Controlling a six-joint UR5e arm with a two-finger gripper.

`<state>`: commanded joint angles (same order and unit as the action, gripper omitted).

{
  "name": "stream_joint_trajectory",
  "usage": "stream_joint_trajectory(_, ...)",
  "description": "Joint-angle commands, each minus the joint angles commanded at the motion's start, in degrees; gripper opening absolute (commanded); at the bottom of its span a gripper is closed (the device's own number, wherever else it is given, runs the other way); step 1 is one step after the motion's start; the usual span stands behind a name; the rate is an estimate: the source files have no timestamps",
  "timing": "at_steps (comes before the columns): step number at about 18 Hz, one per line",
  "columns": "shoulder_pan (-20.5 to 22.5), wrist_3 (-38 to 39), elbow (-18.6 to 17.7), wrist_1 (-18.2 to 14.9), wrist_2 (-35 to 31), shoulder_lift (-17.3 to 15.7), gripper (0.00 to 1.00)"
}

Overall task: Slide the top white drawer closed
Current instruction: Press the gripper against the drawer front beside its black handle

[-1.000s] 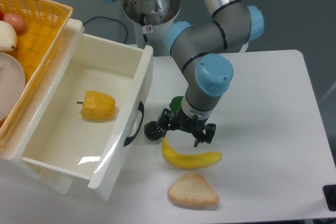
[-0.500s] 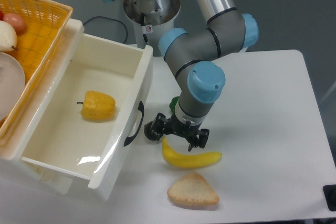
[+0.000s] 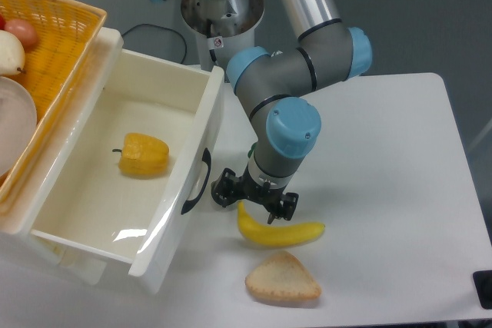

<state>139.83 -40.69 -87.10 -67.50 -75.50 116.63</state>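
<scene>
Your top white drawer stands pulled far out at the left of the frame, a yellow pepper lying inside. Your gripper hangs low at centre, just right of the drawer's black handle, jaws spread apart and empty, directly above the banana.

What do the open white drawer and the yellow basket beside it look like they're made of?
The top white drawer looks like glossy moulded plastic: light glints off its floor and its edges are rounded. Its handle looks like black plastic. The yellow basket appears woven, wicker or plastic mesh; the open lattice shows.
</scene>
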Motion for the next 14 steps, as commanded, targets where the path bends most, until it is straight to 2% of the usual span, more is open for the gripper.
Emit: stream_joint_trajectory(14,-0.97,-0.18,-0.09,0.00,0.17,0.00,1.00)
